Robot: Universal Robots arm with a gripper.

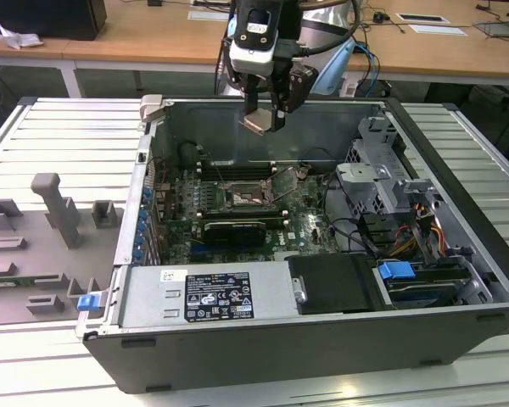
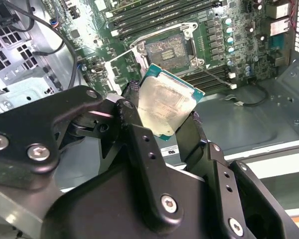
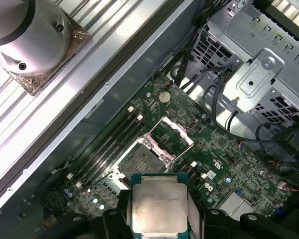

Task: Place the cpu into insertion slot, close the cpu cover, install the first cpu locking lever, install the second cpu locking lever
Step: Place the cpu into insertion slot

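The cpu [image 3: 158,206] is gripped between the fingers [image 2: 134,124] above the bare insertion slot [image 3: 143,160], with the cpu cover [image 3: 180,130] raised and nothing seated yet.

- The gripper [image 2: 163,115] clamps the cpu [image 2: 165,102] between its black fingers [image 2: 131,112], one on each opposite edge.
- The cpu is tilted, its pale metal top facing the camera and its green rim visible.
- The insertion slot [image 2: 168,50] lies beyond on the green motherboard [image 2: 239,35], dark centre exposed, apart from the cpu.
- Long memory slots [image 2: 149,12] run beside the socket.

Robotics lab (wooden desks [image 1: 153,34], open computer case [image 1: 280,348])
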